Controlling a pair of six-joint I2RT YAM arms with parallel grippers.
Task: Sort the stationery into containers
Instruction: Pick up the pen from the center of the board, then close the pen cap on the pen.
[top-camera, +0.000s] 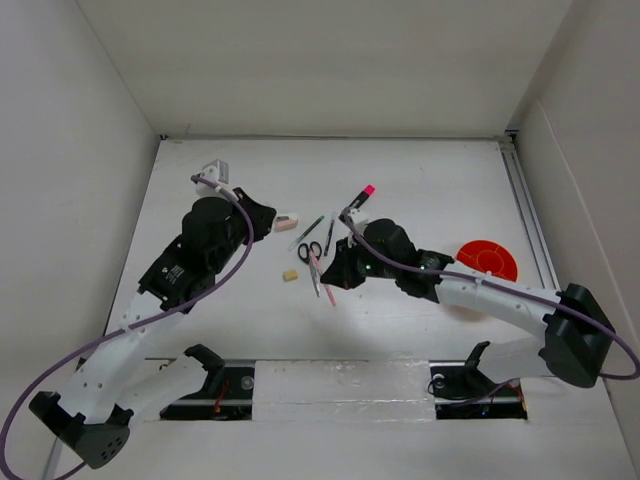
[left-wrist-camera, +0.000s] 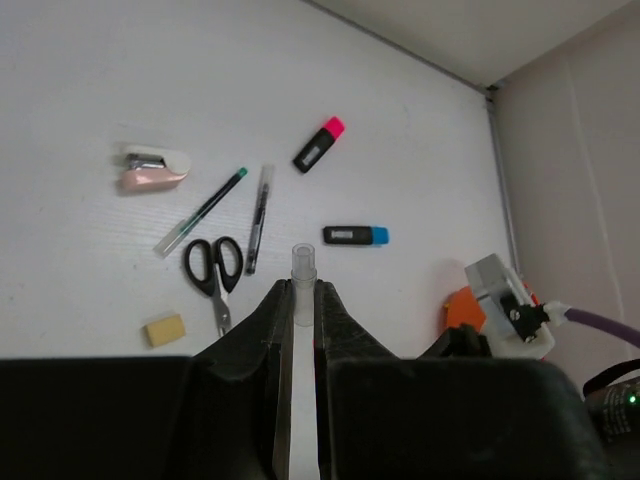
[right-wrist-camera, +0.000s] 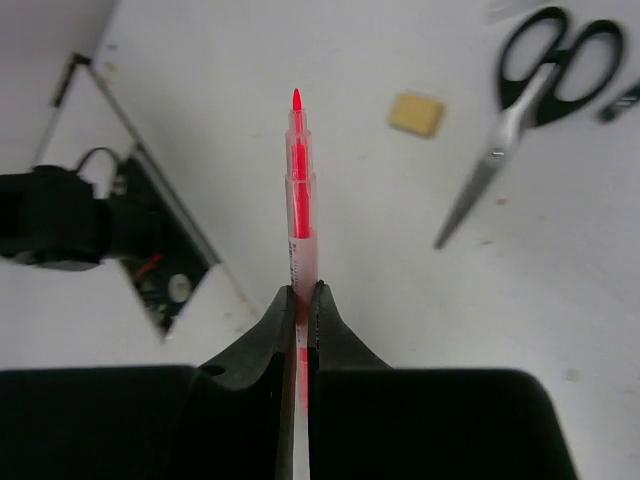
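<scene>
My left gripper (top-camera: 268, 218) (left-wrist-camera: 302, 290) is shut on a clear pen (left-wrist-camera: 302, 268) cap and holds it above the table. My right gripper (top-camera: 336, 270) (right-wrist-camera: 301, 295) is shut on a clear pen with red ink (right-wrist-camera: 298, 170) (top-camera: 327, 286), tip pointing away. On the table lie black-handled scissors (top-camera: 310, 251) (left-wrist-camera: 213, 268) (right-wrist-camera: 540, 60), a yellow eraser (top-camera: 291, 275) (left-wrist-camera: 164, 329) (right-wrist-camera: 417, 113), a pink-white stapler (top-camera: 287, 222) (left-wrist-camera: 152, 168), a green-capped pen (left-wrist-camera: 200, 212), a black pen (left-wrist-camera: 260, 218), a pink-capped marker (top-camera: 360, 197) (left-wrist-camera: 319, 145) and a blue-capped marker (left-wrist-camera: 355, 235). The orange tub (top-camera: 487, 260) (left-wrist-camera: 463, 310) sits at the right.
The right arm (top-camera: 470, 290) lies between the stationery and the tub and hides part of the tub in the left wrist view. A metal rail (top-camera: 528, 215) runs along the table's right edge. White walls enclose the table.
</scene>
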